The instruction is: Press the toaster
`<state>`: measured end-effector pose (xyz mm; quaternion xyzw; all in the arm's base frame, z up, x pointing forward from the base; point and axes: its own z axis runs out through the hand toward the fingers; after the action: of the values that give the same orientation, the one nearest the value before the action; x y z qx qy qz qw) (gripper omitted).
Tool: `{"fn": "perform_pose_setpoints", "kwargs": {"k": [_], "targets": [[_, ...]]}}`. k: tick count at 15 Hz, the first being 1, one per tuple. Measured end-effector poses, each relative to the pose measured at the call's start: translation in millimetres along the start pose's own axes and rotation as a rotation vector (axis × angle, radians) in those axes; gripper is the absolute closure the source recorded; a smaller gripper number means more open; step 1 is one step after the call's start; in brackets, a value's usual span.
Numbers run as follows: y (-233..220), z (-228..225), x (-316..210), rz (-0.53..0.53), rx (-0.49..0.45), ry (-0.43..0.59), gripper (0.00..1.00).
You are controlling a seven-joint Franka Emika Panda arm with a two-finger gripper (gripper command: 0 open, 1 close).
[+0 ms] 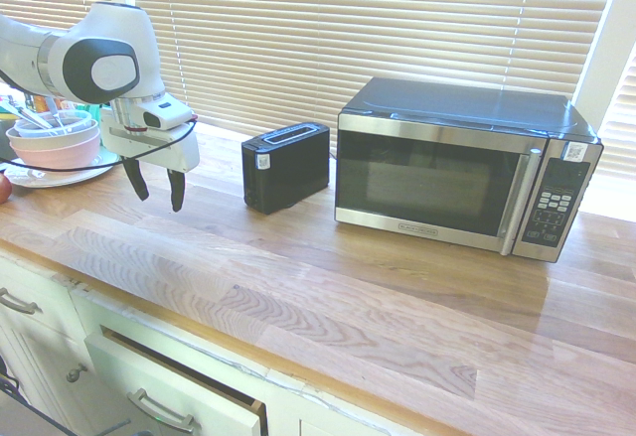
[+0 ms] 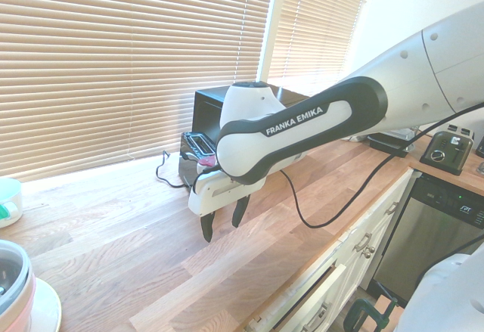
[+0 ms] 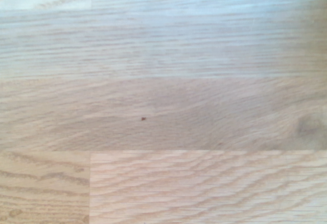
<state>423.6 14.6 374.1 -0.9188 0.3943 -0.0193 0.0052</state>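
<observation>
The toaster (image 1: pixel 285 166) is a small black box with a silver-rimmed top slot and a white sticker on its near end. It stands on the wooden counter just left of the microwave. In the second exterior view the toaster (image 2: pixel 193 153) peeks out behind the arm. My gripper (image 1: pixel 156 191) hangs open and empty a little above the counter, left of the toaster and apart from it. The same gripper (image 2: pixel 223 222) points straight down with its two black fingers spread. The wrist view holds only bare wood grain.
A large steel-and-black microwave (image 1: pixel 465 167) sits right of the toaster. Stacked bowls on a plate (image 1: pixel 55 143) stand at the far left. Window blinds run behind the counter. Another small appliance (image 2: pixel 448 151) sits on a far counter. A drawer (image 1: pixel 179 386) below the counter edge is ajar.
</observation>
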Motion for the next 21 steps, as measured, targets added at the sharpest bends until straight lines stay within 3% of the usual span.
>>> {"fn": "perform_pose_setpoints", "kwargs": {"k": [7,14,18,21], "targets": [[4,-5,19,0.035,0.054,0.07,0.0],[8,-39,58,0.072,0.17,0.377,0.0],[7,-69,67,0.073,0.198,0.507,0.0],[6,-89,73,0.077,0.225,0.549,0.0]]}}
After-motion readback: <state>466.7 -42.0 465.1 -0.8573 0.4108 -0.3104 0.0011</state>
